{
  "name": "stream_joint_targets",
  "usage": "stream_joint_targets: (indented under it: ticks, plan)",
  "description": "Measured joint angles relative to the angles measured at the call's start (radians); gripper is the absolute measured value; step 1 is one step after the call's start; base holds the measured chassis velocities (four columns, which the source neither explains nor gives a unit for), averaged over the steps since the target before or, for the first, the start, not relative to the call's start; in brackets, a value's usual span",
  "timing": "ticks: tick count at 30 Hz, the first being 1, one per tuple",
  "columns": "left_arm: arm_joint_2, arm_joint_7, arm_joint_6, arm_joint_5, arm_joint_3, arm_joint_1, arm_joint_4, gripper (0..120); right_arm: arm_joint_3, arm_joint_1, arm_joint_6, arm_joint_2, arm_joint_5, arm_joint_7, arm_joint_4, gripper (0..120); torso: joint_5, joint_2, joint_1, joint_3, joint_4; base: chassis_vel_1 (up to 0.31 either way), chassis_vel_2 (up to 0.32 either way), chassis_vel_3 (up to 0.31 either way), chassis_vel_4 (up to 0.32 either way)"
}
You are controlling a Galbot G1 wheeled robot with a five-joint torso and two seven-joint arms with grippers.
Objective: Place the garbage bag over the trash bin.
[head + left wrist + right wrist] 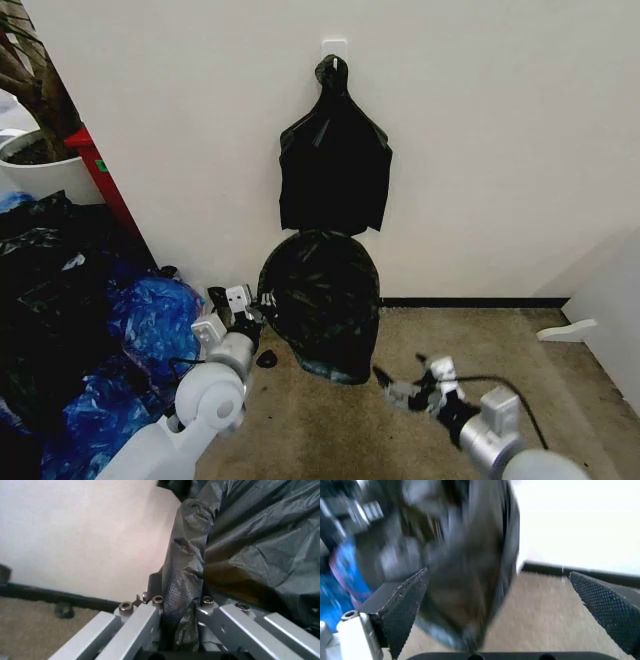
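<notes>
The garbage bag (pixel 322 300), glossy, black and billowy, hangs from my left gripper in front of the wall. My left gripper (pixel 260 304) is at its left side. In the left wrist view that gripper (pixel 180 609) is shut on a crinkled fold of the bag (pixel 250 536). My right gripper (pixel 390 385) hovers high over the carpet just right of the bag's bottom corner, apart from it. In the right wrist view its padded fingers (pixel 410 600) stand wide open with the bag (pixel 465 555) ahead of them. The trash bin is hidden.
A flat black bunch (pixel 333 165) hangs from a wall hook above the bag. Blue plastic bags (pixel 150 320) and black bags (pixel 50 300) pile at the left, behind them a large white plant pot (pixel 40 170). A small black scrap (pixel 266 358) lies on the carpet.
</notes>
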Motion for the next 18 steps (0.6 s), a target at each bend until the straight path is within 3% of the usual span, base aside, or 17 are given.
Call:
stream_joint_targets:
  ticks: [3,7,8,13,18]
  plan:
    - [0.004,0.085,-0.050,0.029,0.000,0.010,0.028,2,0.069,0.006,-0.005,-0.003,0.111,0.003,0.052,100,0.0001,0.000,0.000,0.000,-0.0004,0.000,0.000,0.000,0.000]
    - [0.003,0.335,-0.192,0.082,-0.004,0.021,0.116,2,0.237,0.053,-0.037,-0.025,0.433,0.002,0.089,100,0.0002,0.000,0.000,0.000,-0.0003,0.000,0.000,0.000,0.000]
    - [0.003,0.335,-0.192,0.082,-0.004,0.021,0.116,2,0.237,0.053,-0.037,-0.025,0.433,0.002,0.089,100,0.0002,0.000,0.000,0.000,-0.0003,0.000,0.000,0.000,0.000]
    - [-0.001,0.496,-0.289,0.142,-0.005,0.029,0.175,2,0.497,0.108,-0.163,-0.087,0.908,0.004,0.064,100,-0.0001,0.000,0.000,0.000,-0.0003,0.000,0.000,0.000,0.000]
    - [-0.002,0.561,-0.351,0.240,-0.003,0.030,0.195,2,0.578,0.135,-0.278,-0.141,1.096,0.042,0.004,100,0.0002,0.000,0.000,0.000,-0.0004,0.000,0.000,0.000,0.000]
